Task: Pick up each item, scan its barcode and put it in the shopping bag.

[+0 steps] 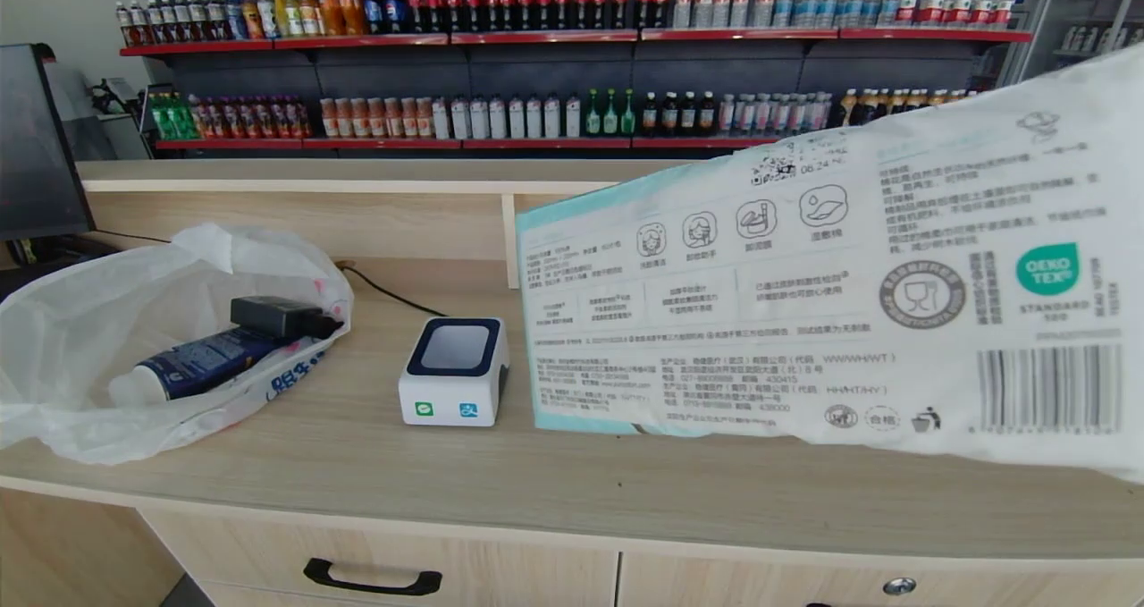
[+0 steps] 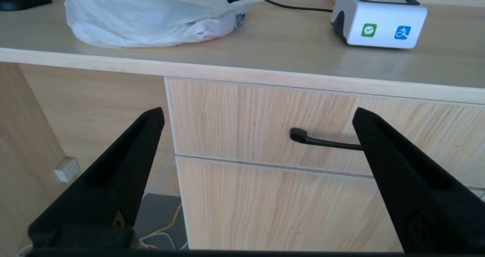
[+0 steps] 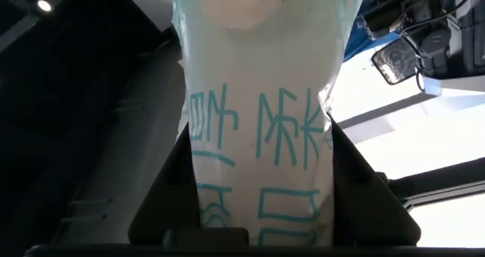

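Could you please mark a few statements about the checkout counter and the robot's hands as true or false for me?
1. The right hand grips the white package. True.
2. The shopping bag is empty. False: a blue bottle and a black item lie in it.
3. The scanner stands on the counter, apart from the shopping bag. True.
4. The left hand holds a bottle. False: it is open and empty.
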{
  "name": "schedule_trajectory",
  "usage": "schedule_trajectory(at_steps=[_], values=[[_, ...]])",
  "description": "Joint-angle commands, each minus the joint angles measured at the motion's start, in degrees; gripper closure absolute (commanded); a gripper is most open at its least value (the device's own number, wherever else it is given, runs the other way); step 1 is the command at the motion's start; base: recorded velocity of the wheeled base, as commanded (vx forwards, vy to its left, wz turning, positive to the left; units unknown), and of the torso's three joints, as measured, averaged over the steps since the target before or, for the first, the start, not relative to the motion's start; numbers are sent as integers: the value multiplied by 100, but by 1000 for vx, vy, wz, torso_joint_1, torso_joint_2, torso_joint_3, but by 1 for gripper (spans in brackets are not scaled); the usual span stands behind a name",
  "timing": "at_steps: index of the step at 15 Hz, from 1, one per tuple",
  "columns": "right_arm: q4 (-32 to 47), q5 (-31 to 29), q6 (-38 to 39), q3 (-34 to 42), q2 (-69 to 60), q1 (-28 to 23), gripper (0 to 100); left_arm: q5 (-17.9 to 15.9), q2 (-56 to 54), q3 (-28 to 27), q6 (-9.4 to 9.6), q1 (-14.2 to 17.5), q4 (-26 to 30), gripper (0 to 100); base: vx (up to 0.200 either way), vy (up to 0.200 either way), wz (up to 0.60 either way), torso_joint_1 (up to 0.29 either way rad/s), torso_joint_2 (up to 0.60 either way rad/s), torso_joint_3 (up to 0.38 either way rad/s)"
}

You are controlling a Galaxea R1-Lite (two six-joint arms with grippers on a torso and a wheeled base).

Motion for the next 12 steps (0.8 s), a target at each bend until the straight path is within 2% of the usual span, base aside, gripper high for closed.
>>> schedule_trajectory(at_steps=[1,7,12], values=[[-335,7,24,363,-20,59,100,0,-2,0,-1,0,-1,0,0,0,0,0,0,0],[-1627,-2,780,592,191,156,100,0,-2,0,-1,0,-1,0,0,0,0,0,0,0],[-2303,-2,1017,636,419,173,100,0,-2,0,-1,0,-1,0,0,0,0,0,0,0]])
